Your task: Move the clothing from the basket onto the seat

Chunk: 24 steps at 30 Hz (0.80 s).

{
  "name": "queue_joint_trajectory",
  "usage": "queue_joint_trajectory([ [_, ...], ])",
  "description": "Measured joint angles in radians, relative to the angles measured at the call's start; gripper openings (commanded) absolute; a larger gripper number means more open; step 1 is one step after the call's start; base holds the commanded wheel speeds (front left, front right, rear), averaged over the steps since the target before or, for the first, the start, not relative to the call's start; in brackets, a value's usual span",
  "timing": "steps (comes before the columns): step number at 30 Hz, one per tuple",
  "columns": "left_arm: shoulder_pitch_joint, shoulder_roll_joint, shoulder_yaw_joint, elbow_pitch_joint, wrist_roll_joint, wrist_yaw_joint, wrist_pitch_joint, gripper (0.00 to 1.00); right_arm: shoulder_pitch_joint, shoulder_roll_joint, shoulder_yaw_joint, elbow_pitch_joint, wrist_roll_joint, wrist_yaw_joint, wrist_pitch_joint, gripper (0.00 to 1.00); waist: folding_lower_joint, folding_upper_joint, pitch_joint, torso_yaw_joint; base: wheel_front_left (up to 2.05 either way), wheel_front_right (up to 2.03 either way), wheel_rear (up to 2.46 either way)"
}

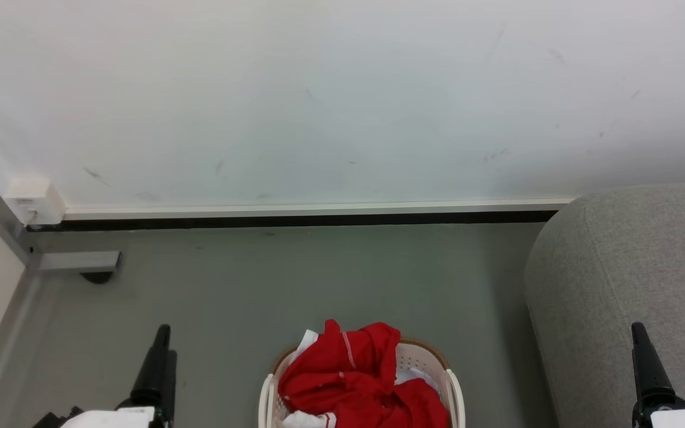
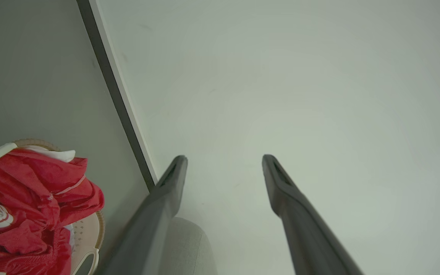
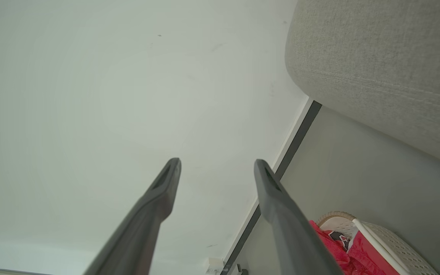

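The clothing, a heap of bright red fabric with white trim, fills the small white perforated basket on the floor at the bottom centre of the head view. To its right stands the big grey woven seat. My left gripper hangs left of the basket, and my right gripper hangs in front of the seat's side. Both are well apart from the clothing. In the left wrist view my left gripper is open and empty, facing the wall, with the clothing at lower left. In the right wrist view my right gripper is open and empty too.
A white wall with a dark baseboard closes off the grey floor behind the basket. At the left stand a metal frame foot and a small white box. Bare floor lies between basket and wall.
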Motion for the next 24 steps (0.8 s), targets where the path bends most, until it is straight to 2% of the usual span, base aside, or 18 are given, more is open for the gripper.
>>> queue_joint_trajectory([
  [24,0.019,0.001,-0.075,-0.049,0.453,0.08,-0.092,1.0,0.021,-0.001,0.049,-0.076,-0.518,0.0,-0.089,1.0,0.0,0.0,-0.001,0.007,0.0,0.0,0.0],
])
